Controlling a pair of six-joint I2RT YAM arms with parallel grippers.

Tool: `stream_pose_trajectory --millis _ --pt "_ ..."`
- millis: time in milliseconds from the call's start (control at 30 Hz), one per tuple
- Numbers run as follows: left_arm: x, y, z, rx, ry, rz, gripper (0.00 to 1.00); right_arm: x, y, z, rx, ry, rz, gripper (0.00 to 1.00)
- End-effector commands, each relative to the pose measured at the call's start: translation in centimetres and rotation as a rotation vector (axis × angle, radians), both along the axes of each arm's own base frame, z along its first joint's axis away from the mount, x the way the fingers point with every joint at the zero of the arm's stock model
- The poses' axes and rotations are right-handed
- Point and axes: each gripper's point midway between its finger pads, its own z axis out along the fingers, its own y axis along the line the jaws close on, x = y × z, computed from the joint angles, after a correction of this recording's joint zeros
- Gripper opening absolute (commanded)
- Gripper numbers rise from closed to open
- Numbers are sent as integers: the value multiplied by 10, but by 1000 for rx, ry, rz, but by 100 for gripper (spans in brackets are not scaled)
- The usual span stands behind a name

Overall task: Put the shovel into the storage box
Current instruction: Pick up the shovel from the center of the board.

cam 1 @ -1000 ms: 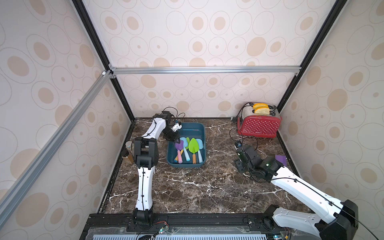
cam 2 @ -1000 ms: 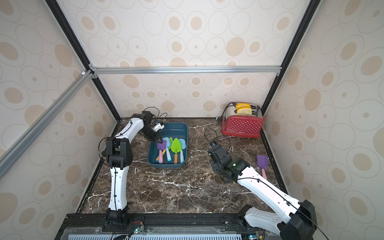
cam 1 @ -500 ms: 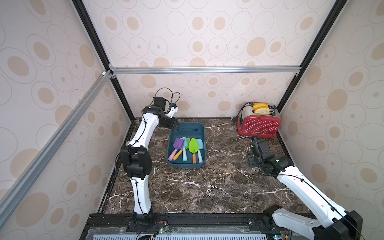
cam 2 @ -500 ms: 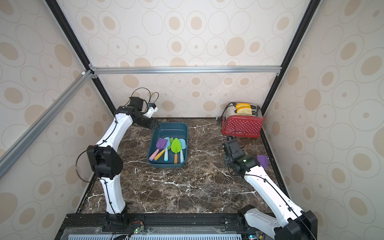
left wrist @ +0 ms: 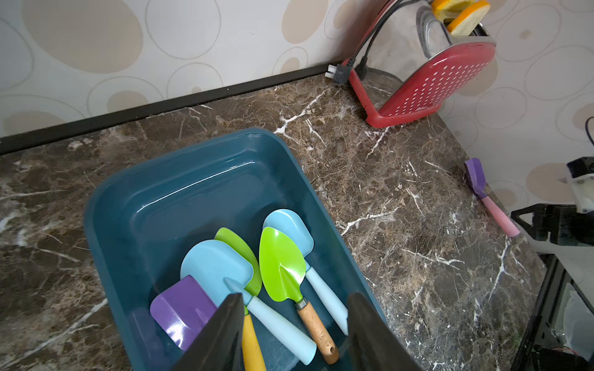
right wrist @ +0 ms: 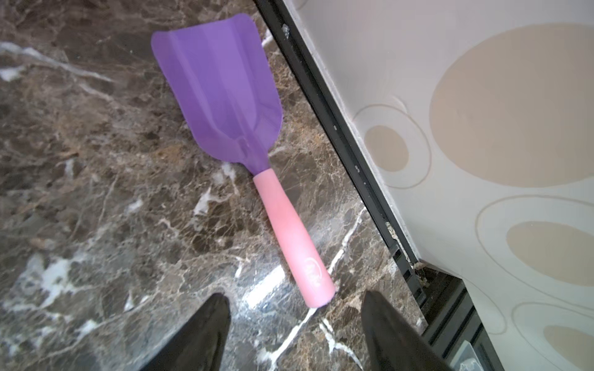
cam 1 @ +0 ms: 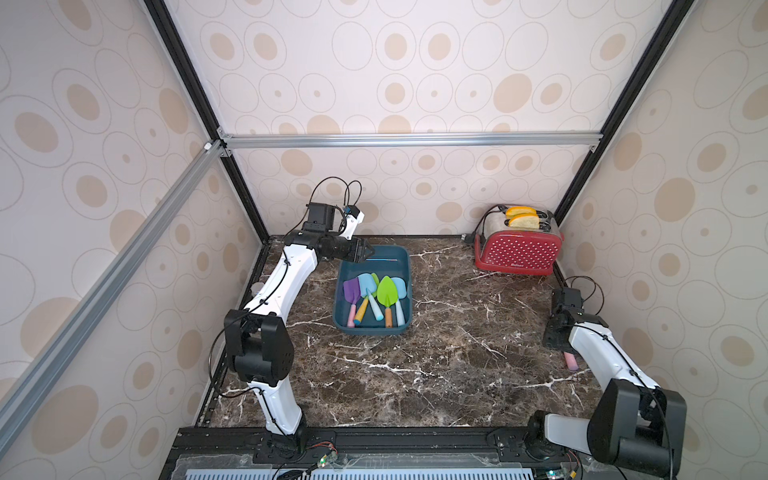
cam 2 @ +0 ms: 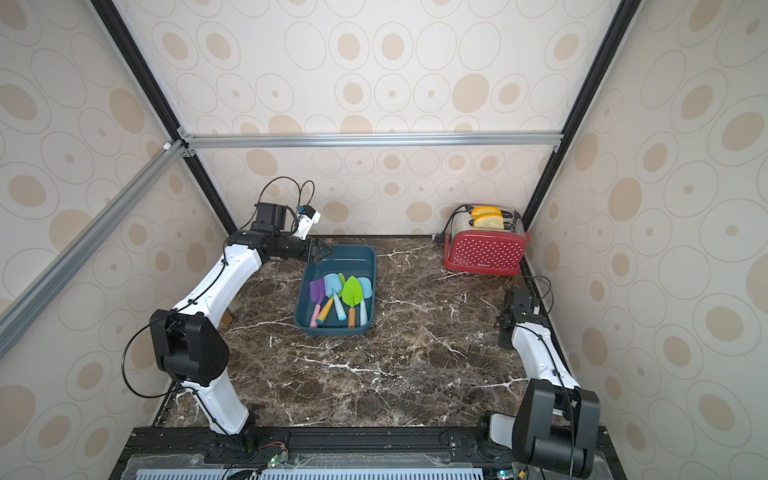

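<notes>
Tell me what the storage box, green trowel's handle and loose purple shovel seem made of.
Storage box: glossy moulded plastic, bright streak reflections. Green trowel's handle: likely varnished wood, tan with a metal collar. Purple shovel: probably plastic, smooth satin blade, matte pink handle.

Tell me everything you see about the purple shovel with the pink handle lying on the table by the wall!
It is a toy shovel that looks like plastic: a wide, squarish purple blade with raised side edges, narrowing into a round pink handle with a faint stamped mark near its end. It lies flat, scoop side up, on the brown marble tabletop, beside the black strip under the wall. Only the tabletop touches it; the right gripper is open just short of the handle end.
</notes>
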Motion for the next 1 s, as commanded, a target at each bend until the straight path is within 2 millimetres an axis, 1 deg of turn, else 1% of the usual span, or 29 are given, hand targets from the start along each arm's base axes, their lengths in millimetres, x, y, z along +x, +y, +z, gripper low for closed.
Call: stream_pose_trajectory --millis 0,100,200,333,500,633,667,733,833,900,967 --pt "5 -8 16 -73 -37 -12 55 11 -11 3 17 -49 -34 71" --pt "5 -8 14 -73 -33 -9 55 13 -16 -11 63 -27 -54 71" --pt "4 -7 12 -68 -29 -7 55 14 -20 -31 125 7 -78 70" --pt "2 -6 10 -62 -31 -3 55 16 -20 -55 191 58 -91 63" --pt "2 -6 9 -61 -30 -2 55 12 -21 -68 227 83 -113 58" --pt "5 -6 7 -70 -29 9 55 6 -22 -80 286 104 -151 49" --pt "6 -7 6 -77 -25 8 55 5 -21 -82 295 111 -152 43" --pt "5 -9 5 -90 -20 0 55 5 -18 -84 311 110 -144 37" --pt "4 -9 5 -94 -21 1 56 5 -15 -81 322 101 -133 20" --pt "4 -9 5 -100 -20 3 56 5 -11 -80 338 95 -122 11" --pt "3 -11 7 -116 -21 -4 58 6 -7 -79 360 93 -108 6"
